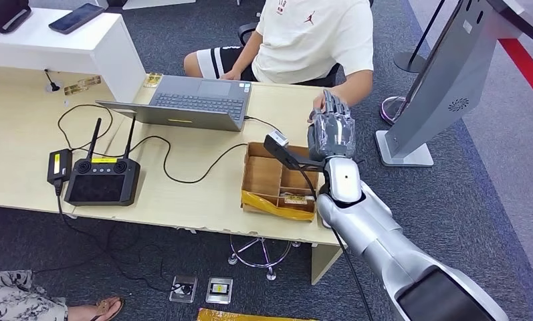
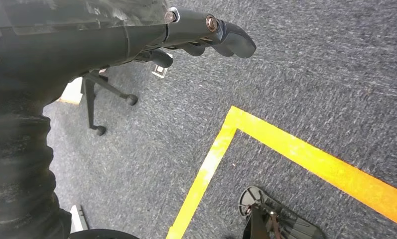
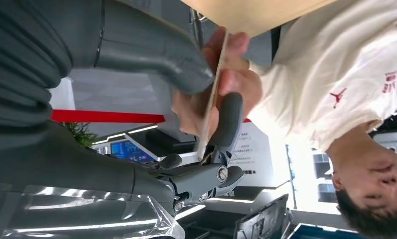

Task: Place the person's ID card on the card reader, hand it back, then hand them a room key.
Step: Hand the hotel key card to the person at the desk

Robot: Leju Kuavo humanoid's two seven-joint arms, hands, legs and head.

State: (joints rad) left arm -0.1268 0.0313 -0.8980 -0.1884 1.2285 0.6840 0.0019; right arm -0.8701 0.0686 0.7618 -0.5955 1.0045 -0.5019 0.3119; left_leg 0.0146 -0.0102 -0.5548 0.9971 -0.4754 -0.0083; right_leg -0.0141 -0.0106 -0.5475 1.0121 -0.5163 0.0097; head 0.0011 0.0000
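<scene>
My right hand [image 1: 330,130] is raised at the desk's far right edge, palm toward the seated person in a white T-shirt [image 1: 317,40]. In the right wrist view a thin card [image 3: 210,107] shows edge-on between my thumb [image 3: 186,74] and a dark finger [image 3: 228,119]. The person's hand [image 3: 236,79] pinches the same card from the other side. I cannot tell which card it is. My left hand [image 2: 201,30] hangs over the carpet with its fingers stretched out and nothing in them.
A cardboard box [image 1: 263,177] with compartments sits on the desk just left of my right arm. A laptop [image 1: 196,100], a black controller [image 1: 103,180] and cables lie further left. A grey kiosk [image 1: 451,87] stands to the right. Yellow tape [image 2: 296,149] marks the floor.
</scene>
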